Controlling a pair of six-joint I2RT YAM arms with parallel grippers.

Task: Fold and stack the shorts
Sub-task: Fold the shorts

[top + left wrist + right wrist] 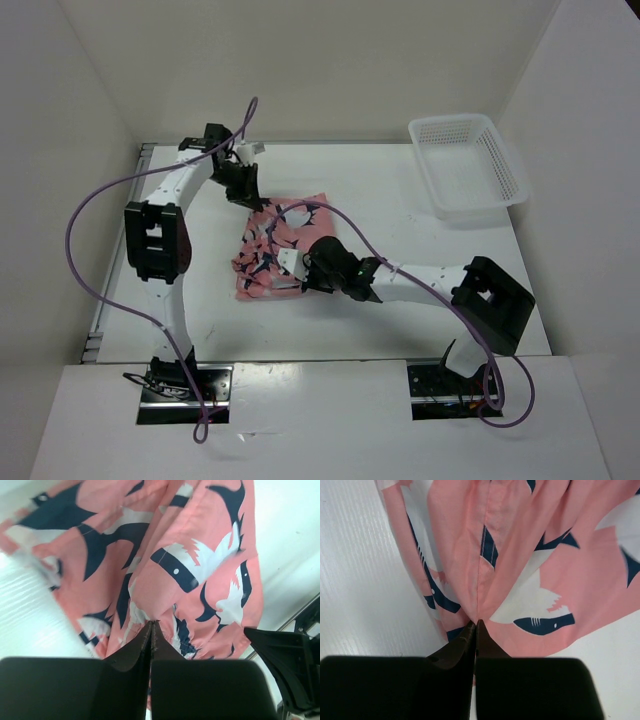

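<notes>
The salmon-pink shorts with navy-and-white shark shapes lie crumpled in the middle of the white table. My left gripper sits at their far left corner; in the left wrist view its jaws meet at the tips on a pinch of the shorts. At the near right edge of the cloth my right gripper does the same; its tips are pressed together on a fold of the shorts.
A white mesh basket stands at the table's far right corner. Purple cables loop over both arms and across the shorts. White walls close in the table on three sides.
</notes>
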